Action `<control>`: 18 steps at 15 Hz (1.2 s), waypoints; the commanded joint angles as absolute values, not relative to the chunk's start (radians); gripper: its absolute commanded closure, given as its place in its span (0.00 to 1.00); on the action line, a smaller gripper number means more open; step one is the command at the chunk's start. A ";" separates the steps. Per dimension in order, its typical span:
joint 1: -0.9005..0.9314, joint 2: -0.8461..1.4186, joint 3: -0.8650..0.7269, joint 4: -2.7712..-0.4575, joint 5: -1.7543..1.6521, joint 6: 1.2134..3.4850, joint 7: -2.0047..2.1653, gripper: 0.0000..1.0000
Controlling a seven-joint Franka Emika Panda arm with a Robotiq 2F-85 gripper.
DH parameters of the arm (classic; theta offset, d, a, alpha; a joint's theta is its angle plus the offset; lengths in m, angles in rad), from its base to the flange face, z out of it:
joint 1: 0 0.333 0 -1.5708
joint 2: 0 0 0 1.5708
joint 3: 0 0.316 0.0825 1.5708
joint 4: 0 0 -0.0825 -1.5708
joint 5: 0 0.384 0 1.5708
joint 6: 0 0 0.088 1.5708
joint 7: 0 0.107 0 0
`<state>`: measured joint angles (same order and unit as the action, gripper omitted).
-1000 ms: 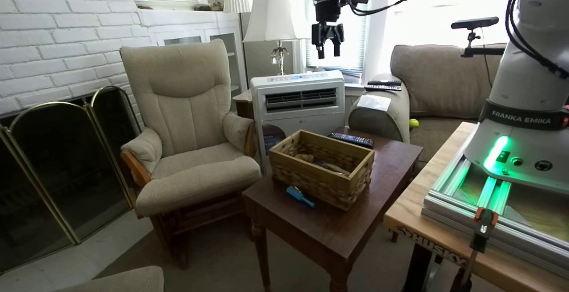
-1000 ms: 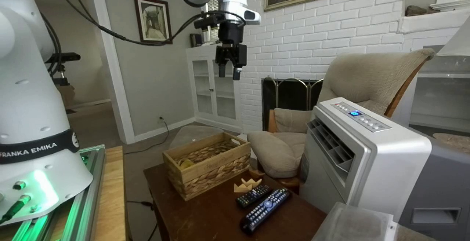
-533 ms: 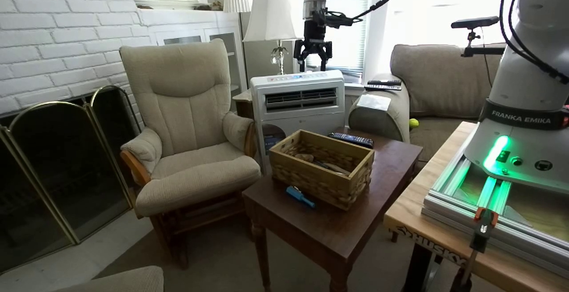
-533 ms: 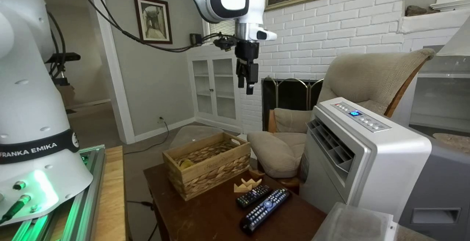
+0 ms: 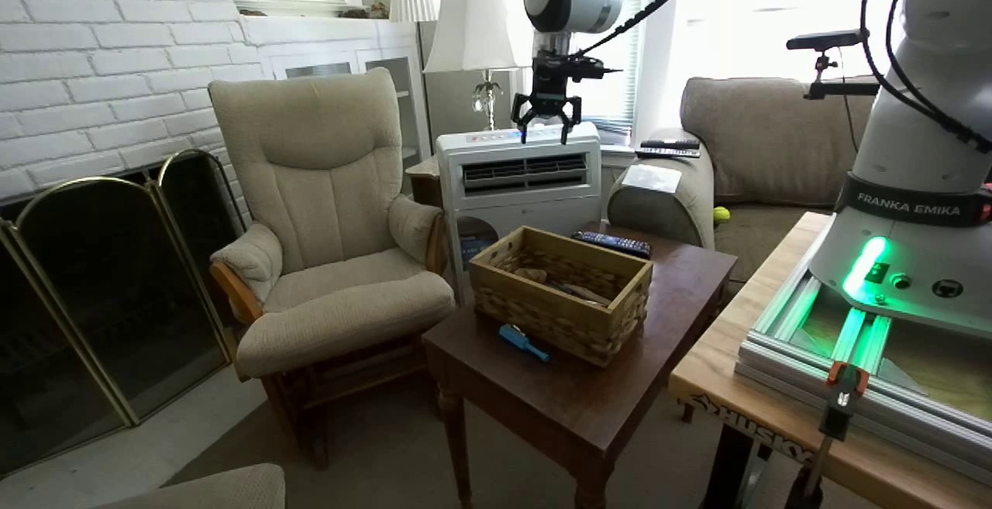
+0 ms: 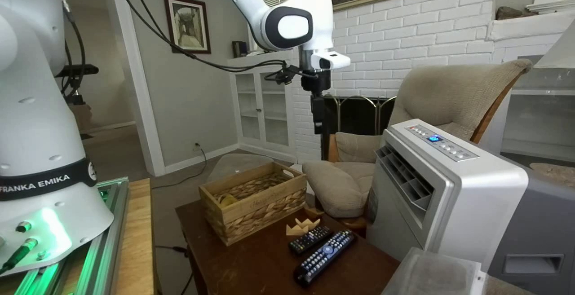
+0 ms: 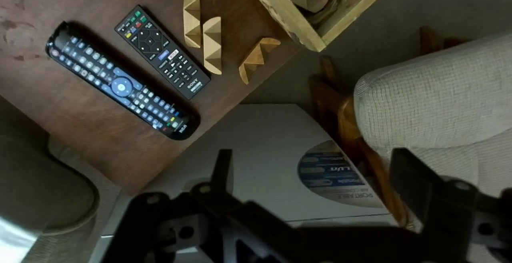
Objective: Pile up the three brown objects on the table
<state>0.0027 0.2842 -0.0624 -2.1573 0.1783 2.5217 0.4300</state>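
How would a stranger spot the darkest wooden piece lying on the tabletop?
On the dark wooden table, find the woven basket. Near its corner, along the table's edge, lies a zigzag wooden piece, darker and set apart from the two paler pieces.

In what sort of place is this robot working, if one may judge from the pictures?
Probably the living room of a home: a padded armchair, a brass-edged fireplace screen, and two remote controls lying on a dark wooden table all suggest it.
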 commanded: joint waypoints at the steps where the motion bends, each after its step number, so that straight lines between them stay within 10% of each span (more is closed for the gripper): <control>1: 0.060 0.335 -0.128 -2.137 0.104 2.529 0.670 0.00; 18: 0.178 0.624 -0.195 -1.975 0.096 2.596 1.204 0.00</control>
<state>0.1546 0.5313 -0.1606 -2.0620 0.1292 2.6181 1.1037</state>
